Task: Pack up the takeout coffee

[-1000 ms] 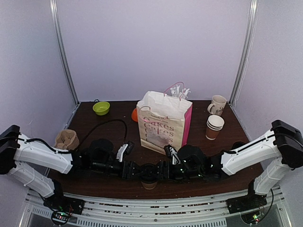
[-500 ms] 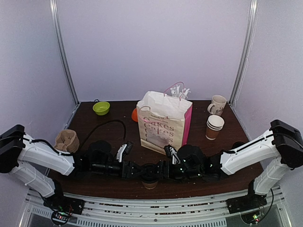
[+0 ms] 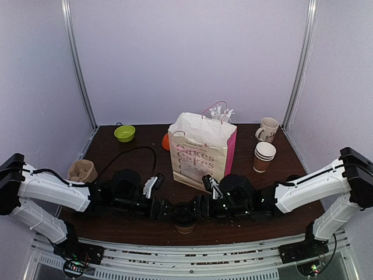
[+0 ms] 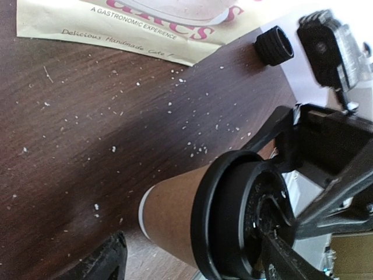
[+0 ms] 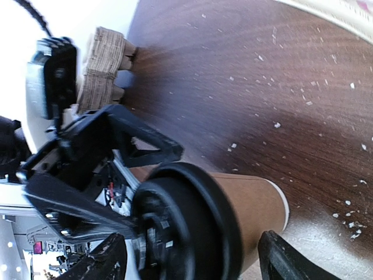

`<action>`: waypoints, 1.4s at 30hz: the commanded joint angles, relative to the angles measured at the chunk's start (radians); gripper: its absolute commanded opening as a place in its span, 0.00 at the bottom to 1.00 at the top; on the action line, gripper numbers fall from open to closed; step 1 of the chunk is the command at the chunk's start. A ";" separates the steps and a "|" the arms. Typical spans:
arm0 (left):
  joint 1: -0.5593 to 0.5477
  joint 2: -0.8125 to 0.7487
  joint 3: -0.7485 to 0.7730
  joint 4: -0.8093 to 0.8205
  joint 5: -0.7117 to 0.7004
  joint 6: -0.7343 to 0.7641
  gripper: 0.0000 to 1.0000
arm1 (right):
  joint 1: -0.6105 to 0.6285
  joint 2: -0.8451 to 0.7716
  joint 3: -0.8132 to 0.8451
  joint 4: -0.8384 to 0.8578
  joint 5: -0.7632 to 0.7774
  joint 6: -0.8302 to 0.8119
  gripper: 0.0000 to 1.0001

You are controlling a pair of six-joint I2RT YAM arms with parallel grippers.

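**Two tools crowd one cup at the worktop's edge**

Since a second ago both arms have shuffled slightly. The left elbow has edged inward and the right arm has risen, while the tools stay nose to nose.

The left tool (image 4: 192, 256) is released: its fingers (image 4: 111, 259) stand wide, one clear of the brown wall of the takeout coffee (image 3: 185, 221). The cup stands lidded at the very near lip of the worktop (image 3: 111, 160), between the two tools. The right tool (image 5: 195, 259) brackets it from the other side. I cannot tell whether it is clenched on the cup or merely beside it.

The main danger, as I judge it, is a nudge from either tool sending the cup off the edge (there is little margin on the near side). A squeeze near the rim might also pop the lid, and the tools could knock each other.

Further back, from the left, are a cardboard carrier (image 3: 81, 171), a green bowl (image 3: 125, 133) and a black cable (image 3: 125, 154). Then comes the paper bag (image 3: 201, 157), with stacked paper cups (image 3: 264, 156) and a mug (image 3: 268, 128) to its right. The bag stands tall and white tissue fills its mouth, so that is likely the obstacle.
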 commanded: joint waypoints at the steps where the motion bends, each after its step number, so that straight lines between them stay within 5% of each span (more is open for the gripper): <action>1: 0.000 -0.025 0.064 -0.184 -0.027 0.070 0.86 | -0.004 -0.071 0.020 -0.042 0.016 -0.038 0.80; 16: 0.000 -0.165 0.043 -0.222 -0.084 0.039 0.93 | -0.034 -0.098 -0.140 0.093 0.079 0.047 0.77; 28: 0.000 -0.116 -0.021 -0.144 -0.066 0.006 0.76 | -0.039 -0.187 -0.228 0.132 0.156 0.071 0.76; 42: 0.000 -0.090 -0.016 -0.104 -0.037 0.000 0.79 | -0.047 -0.114 -0.212 0.155 0.112 0.102 0.70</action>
